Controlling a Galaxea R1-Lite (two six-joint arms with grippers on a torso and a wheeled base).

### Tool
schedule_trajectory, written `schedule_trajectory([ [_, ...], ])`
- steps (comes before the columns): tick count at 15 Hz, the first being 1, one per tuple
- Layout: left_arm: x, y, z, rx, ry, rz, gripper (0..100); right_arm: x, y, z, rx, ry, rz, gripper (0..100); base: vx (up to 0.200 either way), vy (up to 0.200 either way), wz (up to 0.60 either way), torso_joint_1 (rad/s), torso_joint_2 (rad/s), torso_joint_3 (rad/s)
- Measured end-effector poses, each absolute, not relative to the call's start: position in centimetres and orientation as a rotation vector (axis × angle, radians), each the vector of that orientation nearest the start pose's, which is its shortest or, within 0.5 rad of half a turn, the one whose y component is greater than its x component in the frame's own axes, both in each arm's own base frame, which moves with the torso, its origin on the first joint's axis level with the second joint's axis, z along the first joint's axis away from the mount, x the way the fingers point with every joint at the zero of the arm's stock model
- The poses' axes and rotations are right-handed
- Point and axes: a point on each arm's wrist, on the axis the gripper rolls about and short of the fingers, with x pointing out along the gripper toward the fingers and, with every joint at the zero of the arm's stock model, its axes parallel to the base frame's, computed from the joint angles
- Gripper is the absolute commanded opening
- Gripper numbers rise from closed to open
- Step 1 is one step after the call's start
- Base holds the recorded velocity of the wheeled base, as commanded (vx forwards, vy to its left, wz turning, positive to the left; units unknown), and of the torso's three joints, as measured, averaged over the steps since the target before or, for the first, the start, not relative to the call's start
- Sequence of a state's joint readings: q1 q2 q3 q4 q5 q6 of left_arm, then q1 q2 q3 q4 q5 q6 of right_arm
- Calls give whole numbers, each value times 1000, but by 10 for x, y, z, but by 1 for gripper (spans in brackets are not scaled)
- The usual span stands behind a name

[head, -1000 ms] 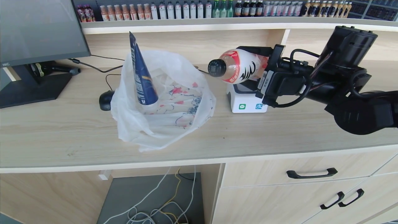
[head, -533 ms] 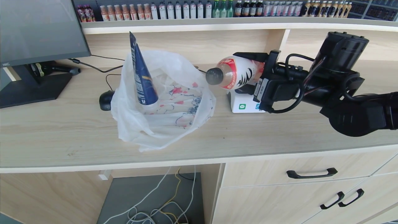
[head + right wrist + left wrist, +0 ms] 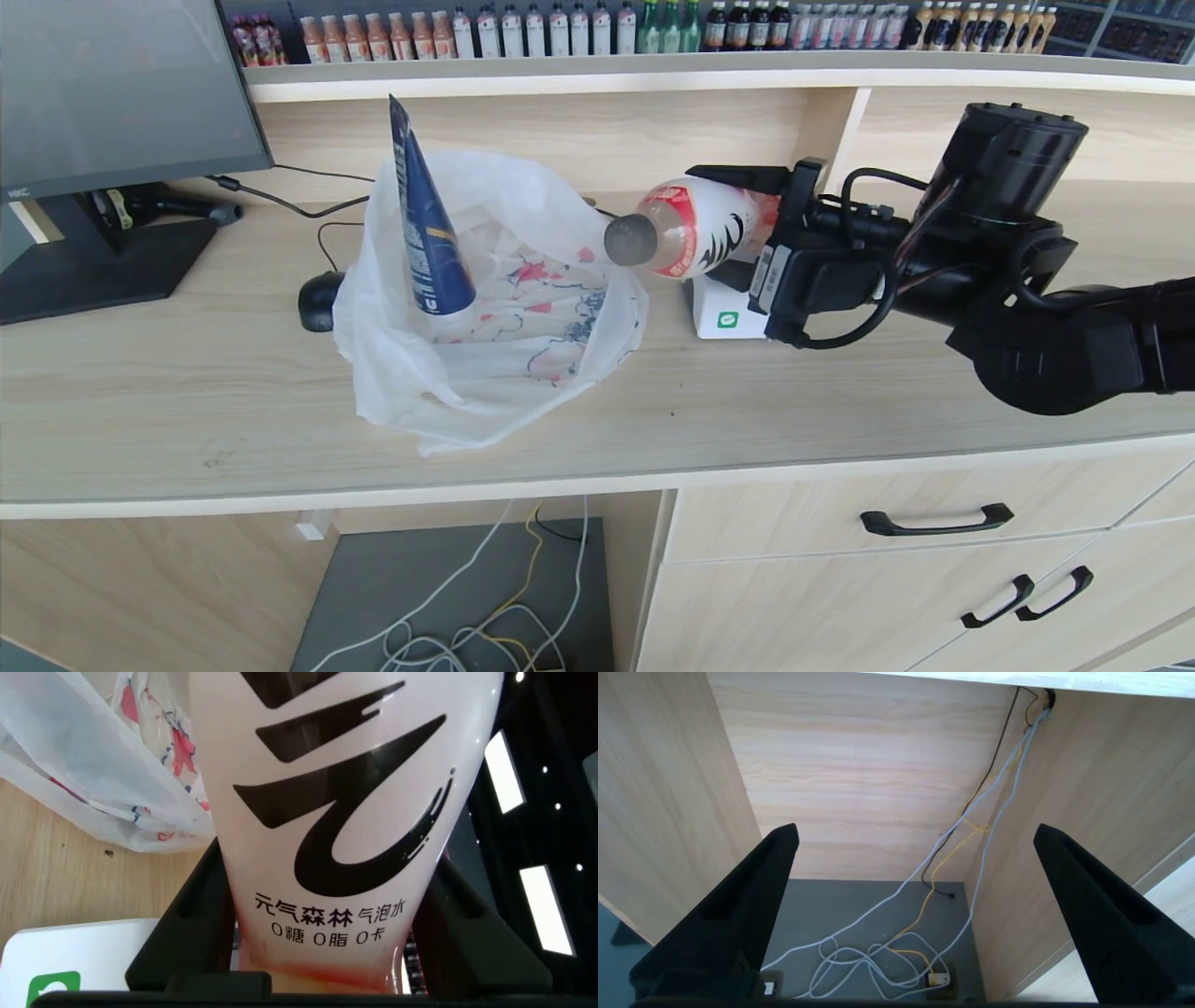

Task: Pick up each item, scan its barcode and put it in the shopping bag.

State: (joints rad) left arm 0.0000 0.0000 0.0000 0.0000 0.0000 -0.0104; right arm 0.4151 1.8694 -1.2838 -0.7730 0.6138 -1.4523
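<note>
My right gripper [image 3: 747, 224] is shut on a pale pink drink bottle [image 3: 686, 229] with a black cap, held sideways above the counter. The cap points toward the white plastic shopping bag [image 3: 485, 289] and sits just over the bag's right rim. The bottle [image 3: 327, 812] shows between the black fingers [image 3: 177, 933] in the right wrist view. A dark blue cone-shaped packet [image 3: 425, 215] stands upright inside the bag. Under the gripper sits the white barcode scanner box [image 3: 728, 313]. My left gripper [image 3: 915, 915] hangs open below the counter, facing the cables on the floor.
A monitor on a black stand [image 3: 103, 168] occupies the back left of the counter, with a black mouse [image 3: 319, 301] beside the bag. A raised shelf [image 3: 560, 70] with rows of bottles runs along the back. Drawers with black handles [image 3: 936, 521] are below.
My right gripper has carried the bottle slightly leftward and down, still above the scanner and near the bag's right rim. The bag and the packet have not moved.
</note>
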Motion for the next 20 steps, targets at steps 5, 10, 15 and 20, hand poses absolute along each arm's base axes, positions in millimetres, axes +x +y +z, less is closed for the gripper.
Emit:
schedule_trajectory([
  [5,-23,0,75,-11,0,0,100,335,163,271,-1331,-903,693,0,0,0,0,0,0,0],
  [10,-23,0,75,-10,0,0,100,334,165,271,-1331,-907,697,0,0,0,0,0,0,0],
  [15,-23,0,75,-10,0,0,100,325,162,277,-1271,-889,714,0,0,0,0,0,0,0],
  [20,-23,0,75,-10,0,0,100,304,153,304,-1055,-881,717,0,0,0,0,0,0,0],
])
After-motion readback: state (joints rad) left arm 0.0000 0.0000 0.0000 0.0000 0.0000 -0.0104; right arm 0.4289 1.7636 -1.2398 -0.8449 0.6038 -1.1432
